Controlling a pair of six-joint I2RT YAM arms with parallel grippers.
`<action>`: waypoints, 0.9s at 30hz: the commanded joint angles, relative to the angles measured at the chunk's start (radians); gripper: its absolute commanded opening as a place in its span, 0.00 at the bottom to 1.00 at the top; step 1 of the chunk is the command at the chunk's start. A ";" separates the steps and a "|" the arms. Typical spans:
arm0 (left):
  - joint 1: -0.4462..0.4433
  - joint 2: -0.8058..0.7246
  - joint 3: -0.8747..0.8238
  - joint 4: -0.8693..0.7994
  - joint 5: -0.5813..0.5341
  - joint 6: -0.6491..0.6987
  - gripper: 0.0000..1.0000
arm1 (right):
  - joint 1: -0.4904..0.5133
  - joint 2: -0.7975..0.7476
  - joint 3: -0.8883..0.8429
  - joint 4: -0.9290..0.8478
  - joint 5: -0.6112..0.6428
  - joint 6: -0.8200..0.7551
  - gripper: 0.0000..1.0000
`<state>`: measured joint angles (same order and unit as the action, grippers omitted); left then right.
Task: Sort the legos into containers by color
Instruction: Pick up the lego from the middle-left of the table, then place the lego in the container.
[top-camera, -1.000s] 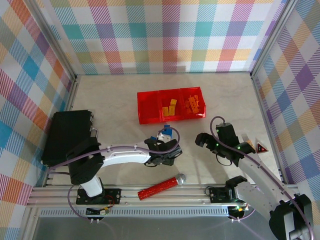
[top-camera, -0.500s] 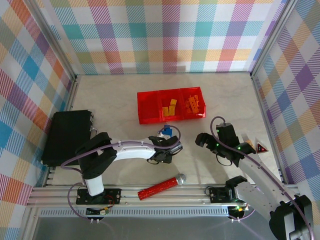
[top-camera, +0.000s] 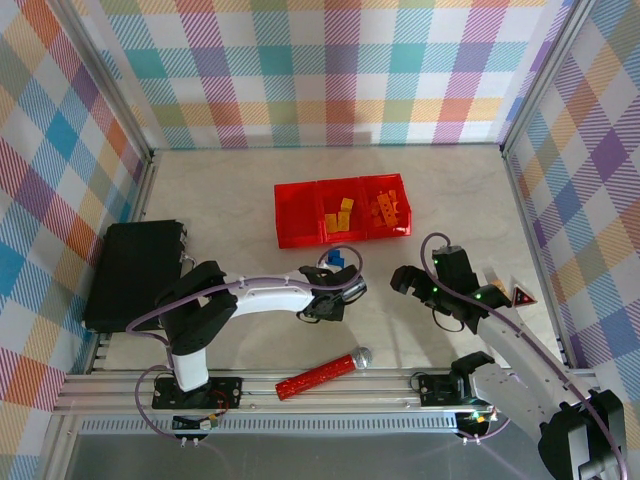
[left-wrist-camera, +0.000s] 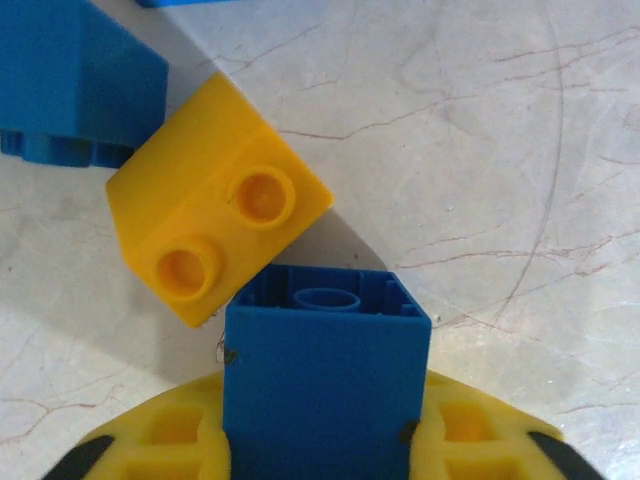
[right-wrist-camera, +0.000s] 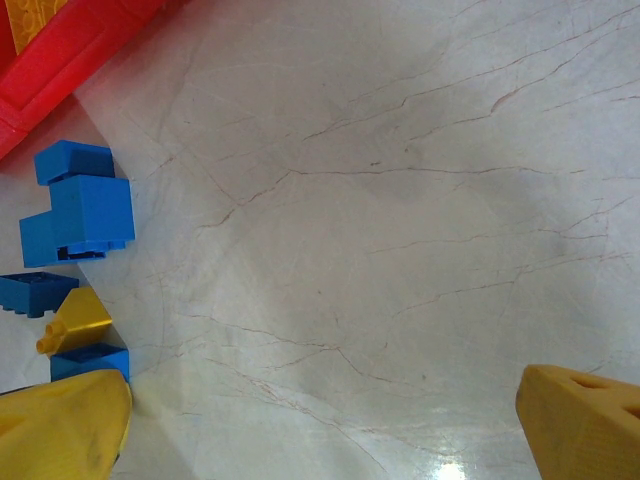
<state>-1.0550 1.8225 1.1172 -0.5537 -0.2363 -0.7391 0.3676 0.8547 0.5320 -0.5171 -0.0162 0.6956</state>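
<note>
My left gripper (left-wrist-camera: 325, 445) is shut on a blue lego (left-wrist-camera: 326, 365), hollow underside facing away, low over the table. A yellow lego (left-wrist-camera: 215, 238) touches its far corner, and another blue lego (left-wrist-camera: 75, 95) lies beyond. From above, the left gripper (top-camera: 336, 291) sits just below the remaining blue legos (top-camera: 338, 259), in front of the red containers (top-camera: 296, 212). The middle bin holds yellow legos (top-camera: 343, 212) and the right bin orange ones (top-camera: 388, 207). My right gripper (top-camera: 413, 284) stands open over bare table, to the right of the blue legos (right-wrist-camera: 85, 210).
A black box (top-camera: 135, 272) lies at the left. A red studded stick with a silver ball end (top-camera: 320, 374) rests near the front rail. A small red triangle marker (top-camera: 521, 296) sits by the right wall. Checkered walls close three sides.
My left gripper has shut on the blue lego, and the left arm has shifted a little toward the bins. The right arm has not moved.
</note>
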 joint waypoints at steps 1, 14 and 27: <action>0.016 -0.018 0.020 0.058 0.016 -0.001 0.14 | -0.003 -0.009 0.008 -0.016 0.001 -0.005 0.99; 0.083 -0.261 0.232 -0.230 -0.132 0.095 0.11 | -0.003 -0.003 0.009 -0.005 -0.001 -0.001 0.99; 0.430 -0.077 0.482 -0.172 -0.042 0.328 0.08 | -0.004 -0.024 0.016 -0.061 0.011 -0.026 0.99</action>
<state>-0.6495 1.6932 1.5383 -0.7269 -0.3119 -0.4973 0.3676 0.8524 0.5320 -0.5354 -0.0154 0.6914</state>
